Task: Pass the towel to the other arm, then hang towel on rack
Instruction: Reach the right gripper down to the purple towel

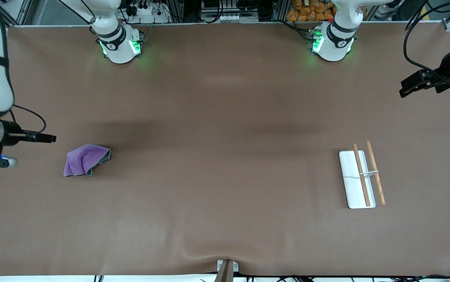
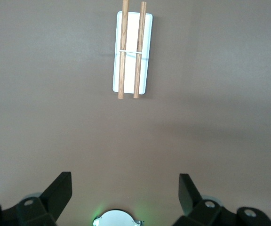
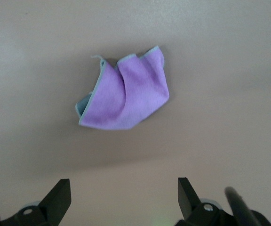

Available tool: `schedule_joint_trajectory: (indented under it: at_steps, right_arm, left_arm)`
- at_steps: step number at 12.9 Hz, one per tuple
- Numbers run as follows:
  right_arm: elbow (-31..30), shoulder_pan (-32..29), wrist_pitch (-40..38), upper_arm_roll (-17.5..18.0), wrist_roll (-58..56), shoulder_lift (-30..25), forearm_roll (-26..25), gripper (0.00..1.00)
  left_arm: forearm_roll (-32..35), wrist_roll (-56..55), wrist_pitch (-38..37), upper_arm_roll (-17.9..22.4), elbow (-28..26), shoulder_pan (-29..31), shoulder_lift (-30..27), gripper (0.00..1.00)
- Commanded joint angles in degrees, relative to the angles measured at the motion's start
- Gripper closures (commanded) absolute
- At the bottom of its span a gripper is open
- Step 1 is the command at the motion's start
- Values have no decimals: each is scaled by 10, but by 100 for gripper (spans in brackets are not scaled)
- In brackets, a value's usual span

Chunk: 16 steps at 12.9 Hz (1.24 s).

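1. Fingers of both grippers stand spread with nothing between them: in the left wrist view the left gripper shows two dark fingertips wide apart over bare table, and the right gripper looks the same in the right wrist view.
2. You get only part of each arm in the front view: the right arm is cut off by the frame's left edge, the left arm by its right edge, and neither gripper's fingers read clearly there.
3. Your towel lies crumpled on the table at mid-left of the frame, toward the right arm's end; its folds hide part of the grey edge.
4. Your rack lies flat at mid-right, toward the left arm's end, well apart from the towel. Both rods lie over the white base.
5. Brown covering spreads across the whole table, with a ripple at bottom centre; cables and equipment line the top edge.
6. Between towel and rack you have open brown surface.
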Motion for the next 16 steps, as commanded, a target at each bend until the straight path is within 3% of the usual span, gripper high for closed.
schedule_joint_trajectory:
  at_steps: [1, 5, 10, 16]
  right_arm:
    - [2, -4, 32, 5, -2, 33, 6, 0]
    - [-10, -2, 96, 6, -2, 91, 7, 0]
    - [-105, -4, 243, 7, -17, 101, 6, 0]
    - [-125, -7, 256, 7, -17, 103, 6, 0]
  left_arm:
    - [2, 13, -2, -1, -2, 1, -5, 0]
    - [2, 13, -2, -1, -2, 1, -6, 0]
    - [2, 13, -2, -1, -1, 1, -6, 0]
    - [2, 13, -1, -1, -3, 1, -3, 0]
